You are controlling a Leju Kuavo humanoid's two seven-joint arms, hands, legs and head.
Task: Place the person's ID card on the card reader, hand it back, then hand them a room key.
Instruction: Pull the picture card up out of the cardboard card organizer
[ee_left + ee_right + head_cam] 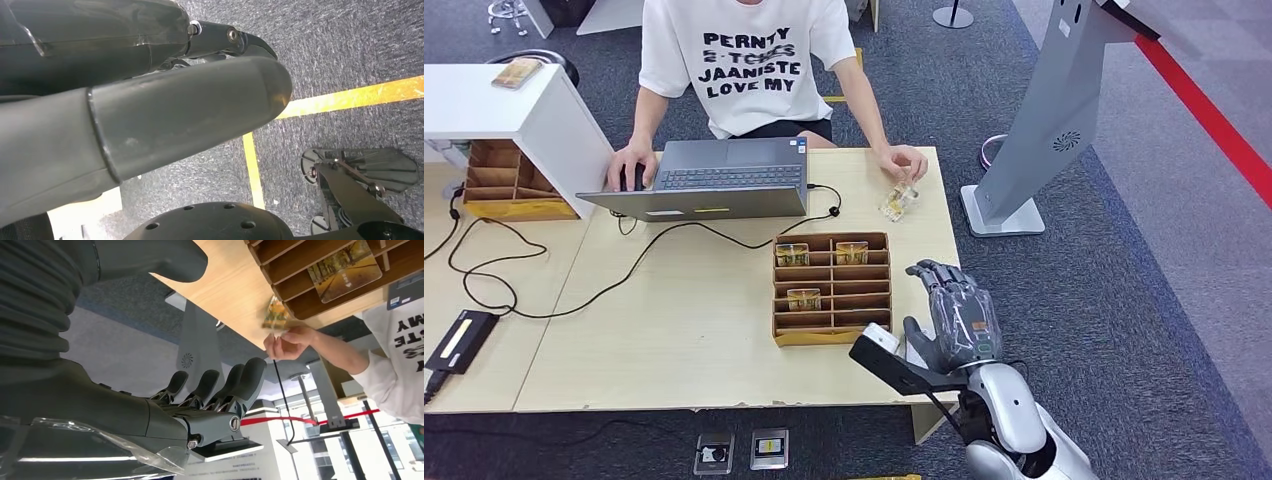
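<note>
right hand, lower right of frame, fingers spread and empty: should reach up-frame to the card the person's hand holds, pinching its free edge.

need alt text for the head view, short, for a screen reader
A robot's right hand hovers open off the right edge of a wooden desk, where a seated person holds a card near the far corner. Left of the robot's hand sits a slotted tray with three cards, and the person's other hand rests at a laptop.
</note>
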